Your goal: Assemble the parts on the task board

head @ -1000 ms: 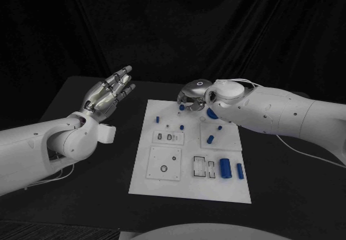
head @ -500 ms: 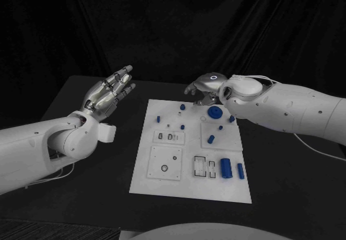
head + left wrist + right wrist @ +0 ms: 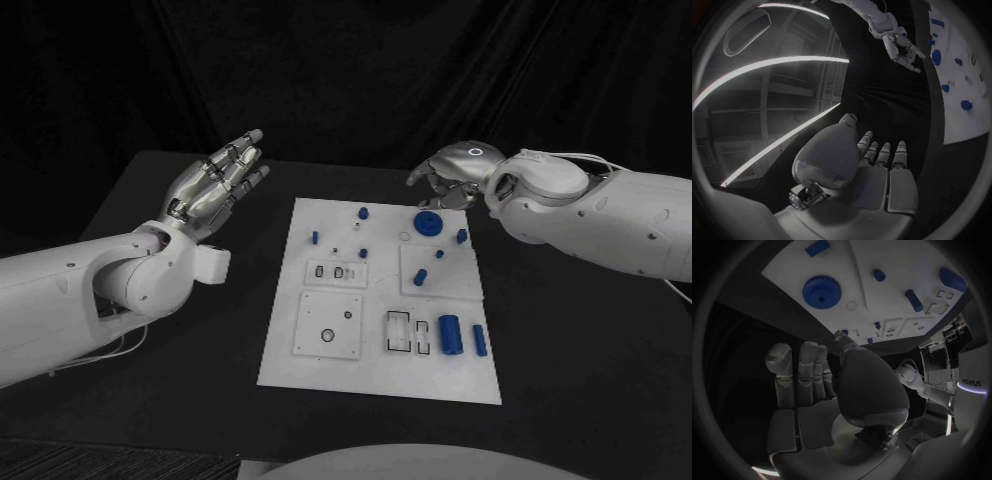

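Gear [image 3: 428, 223] now sits exposed; right hand [image 3: 450, 178] has withdrawn.

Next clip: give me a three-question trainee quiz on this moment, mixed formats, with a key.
1. True or false: the right hand is holding the blue gear.
2. Multiple choice: where is the left hand? A) pressing on the task board B) raised beside the board with straight fingers, holding nothing C) gripping a blue cylinder.
3. Fill in: the blue gear lies on the board near its ____ edge, close to the right hand.

Key: 1 false; 2 B; 3 far.
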